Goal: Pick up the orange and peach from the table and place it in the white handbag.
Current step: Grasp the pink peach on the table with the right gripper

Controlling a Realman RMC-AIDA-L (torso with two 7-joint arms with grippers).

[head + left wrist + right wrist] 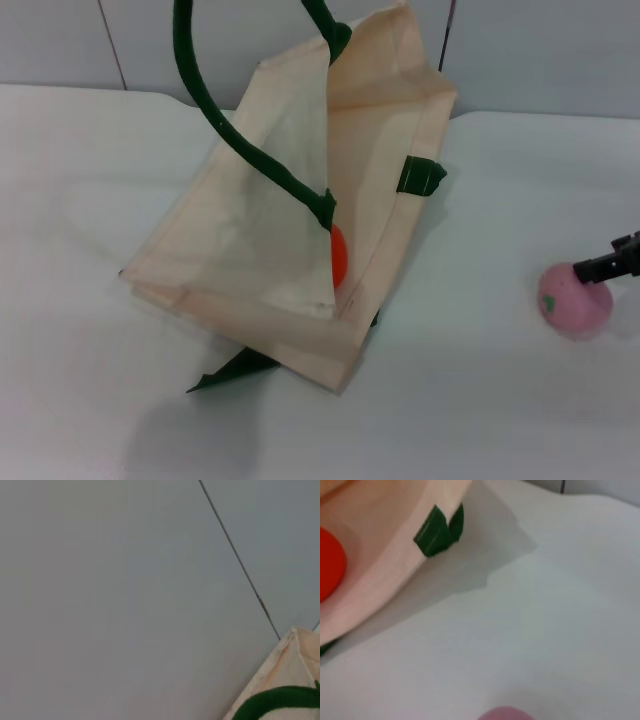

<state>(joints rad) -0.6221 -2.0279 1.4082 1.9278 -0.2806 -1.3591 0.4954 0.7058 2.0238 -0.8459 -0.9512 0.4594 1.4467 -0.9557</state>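
Observation:
The white handbag (pixel 260 240) lies open in the middle of the table, its upper side lifted by a dark green handle (pixel 215 110) that runs up out of the head view. Inside the bag's mouth sits the orange (pixel 339 256), also seen in the right wrist view as the orange (pixel 329 562) within the cloth. The peach (pixel 575 298) rests on the table at the right, and its top edge shows as the peach (pixel 505 714) in the right wrist view. My right gripper (pixel 608 265) reaches in from the right edge, just above the peach. My left gripper is out of view.
The white table (pixel 480 400) meets a grey panelled wall (pixel 540 50) behind the bag. A green handle tab (pixel 437 530) sticks out of the bag's side toward the peach. The left wrist view shows the wall, the bag's corner (pixel 285 670) and a handle (pixel 275 702).

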